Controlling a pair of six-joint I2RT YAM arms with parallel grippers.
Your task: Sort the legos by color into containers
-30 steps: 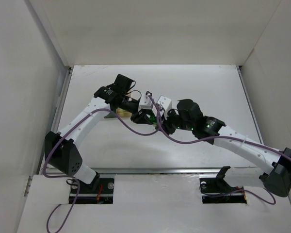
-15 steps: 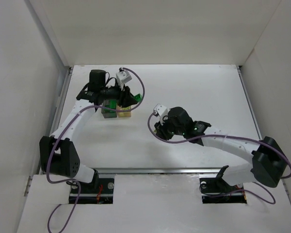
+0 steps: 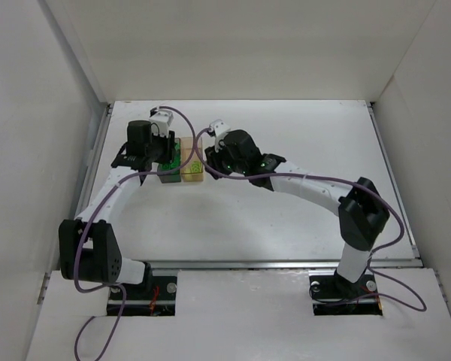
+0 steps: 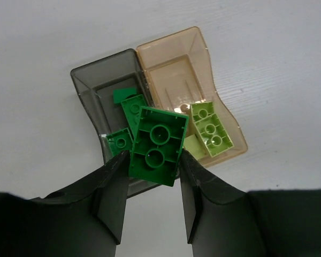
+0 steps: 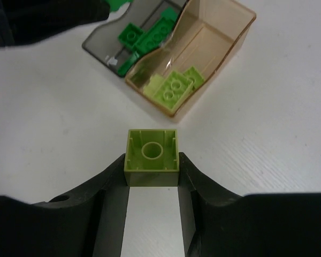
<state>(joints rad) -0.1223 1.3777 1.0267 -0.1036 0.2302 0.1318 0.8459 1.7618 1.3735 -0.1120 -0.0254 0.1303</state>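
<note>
left claw (image 4: 152, 160): i see it pinching a dark green brick (image 4: 156, 145), hollow underside facing my wrist camera, over the smoky grey box (image 4: 93, 80).
right claw (image 5: 151, 167): pinching a square pale yellow-green brick (image 5: 151, 155), outside and near the amber box (image 5: 227, 40).
smoky grey box: dark green legos (image 5: 144, 37) inside.
amber box: pale legos (image 4: 211, 128) inside; joined beside the grey one.

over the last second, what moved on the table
The left end effector swung left from mid-table to above the grey container, gripping a dark green lego. The right end effector pulled back, then reached left toward the amber container, gripping a pale lego. Both containers stayed put.
</note>
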